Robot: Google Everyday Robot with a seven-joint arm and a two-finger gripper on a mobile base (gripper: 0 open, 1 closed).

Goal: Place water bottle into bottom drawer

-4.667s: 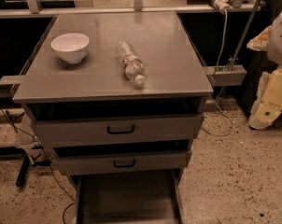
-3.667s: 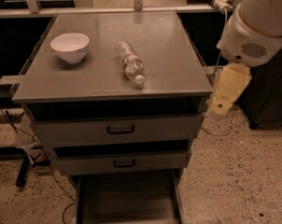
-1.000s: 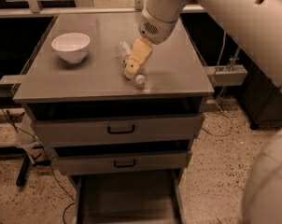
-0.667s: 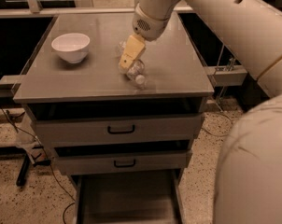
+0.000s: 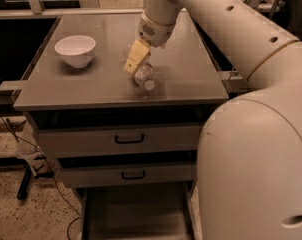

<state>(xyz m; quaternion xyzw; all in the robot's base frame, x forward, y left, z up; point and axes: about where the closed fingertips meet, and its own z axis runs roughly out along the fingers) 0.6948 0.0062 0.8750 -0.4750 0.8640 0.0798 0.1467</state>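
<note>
Arm (image 5: 218, 21) outstretched, tool (image 5: 136, 59) angled down ahead

Nothing is showing as readable text, brand or number anywhere; gripper (image 5: 136, 59) is hanging right at the water bottle (image 5: 145, 77) on the cabinet top (image 5: 186, 69)

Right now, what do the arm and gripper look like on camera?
The arm is thick, smooth, cream-white tubing with small dark round holes and a seam ring. The gripper, above the bottle on the cabinet top, is pale tan and wedge-shaped. No cables show on it.
</note>
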